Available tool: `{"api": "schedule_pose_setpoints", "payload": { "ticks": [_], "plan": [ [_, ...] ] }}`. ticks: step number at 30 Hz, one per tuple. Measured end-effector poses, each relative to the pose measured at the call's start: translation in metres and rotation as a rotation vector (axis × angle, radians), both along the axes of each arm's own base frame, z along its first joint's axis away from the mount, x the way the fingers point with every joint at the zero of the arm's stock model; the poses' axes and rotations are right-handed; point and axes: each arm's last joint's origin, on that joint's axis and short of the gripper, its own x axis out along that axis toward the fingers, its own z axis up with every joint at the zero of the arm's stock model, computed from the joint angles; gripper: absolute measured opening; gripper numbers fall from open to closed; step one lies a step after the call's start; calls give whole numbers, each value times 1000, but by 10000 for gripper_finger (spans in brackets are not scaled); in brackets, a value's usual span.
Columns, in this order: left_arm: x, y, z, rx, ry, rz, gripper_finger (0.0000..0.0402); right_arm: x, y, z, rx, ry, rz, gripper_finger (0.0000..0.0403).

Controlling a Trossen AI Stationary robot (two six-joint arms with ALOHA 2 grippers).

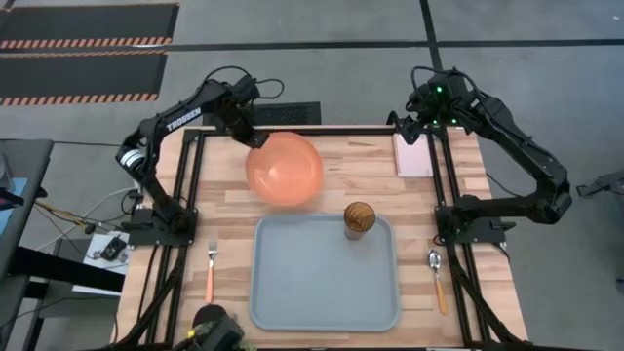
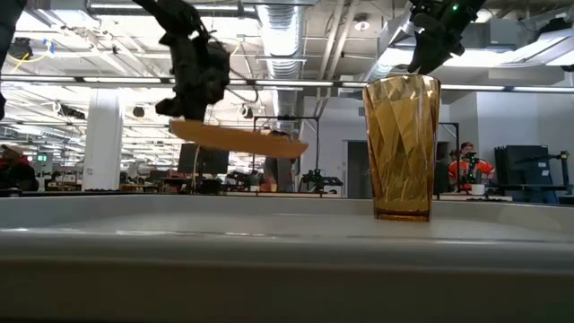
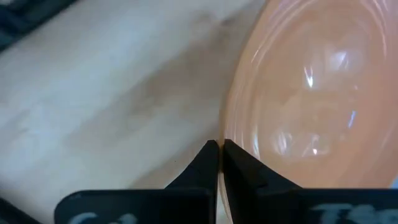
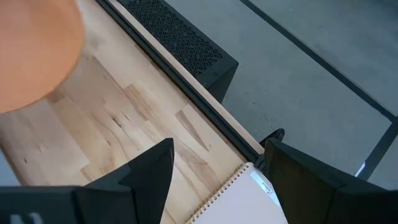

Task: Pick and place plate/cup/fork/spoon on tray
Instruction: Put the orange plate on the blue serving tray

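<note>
The orange plate [image 1: 284, 169] hangs in the air above the table's far left part, held by my left gripper [image 1: 252, 138], which is shut on its far-left rim; it also shows in the low view [image 2: 242, 139]. The amber ribbed cup [image 1: 358, 218] stands upright on its base in the far right corner of the grey-blue tray [image 1: 325, 283]. The fork [image 1: 210, 269] lies flat on the table left of the tray. The spoon [image 1: 438, 278] lies flat right of it. My right gripper [image 4: 217, 165] is open and empty, raised over the pink pad [image 1: 412, 154]. My left gripper pinches the plate's rim [image 3: 225, 134] between its two fingers at the plate's far-left edge. The fingers slant down from the far left. The plate is lifted clear of the table and tilts slightly, its free side lower.
A pink pad with a spiral edge lies at the table's far right. Dark frame rails [image 1: 195, 185] run along both sides of the wooden table. People and equipment show in the room beyond the table in the low view.
</note>
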Motion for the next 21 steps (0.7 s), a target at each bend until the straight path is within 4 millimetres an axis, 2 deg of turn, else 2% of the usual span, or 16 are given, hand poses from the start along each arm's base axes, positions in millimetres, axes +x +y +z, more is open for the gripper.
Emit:
{"api": "schedule_pose_setpoints", "payload": {
  "ticks": [5,14,21],
  "plan": [
    [1,-34,20,-19,20,-48,0,0,0,0,0,0,1,274],
    [10,-114,58,-4,-33,-69,0,0,0,0,-3,-3,1,274],
    [24,-172,62,-34,5,-118,0,0,0,0,-3,-3,1,274]
  ]
}}
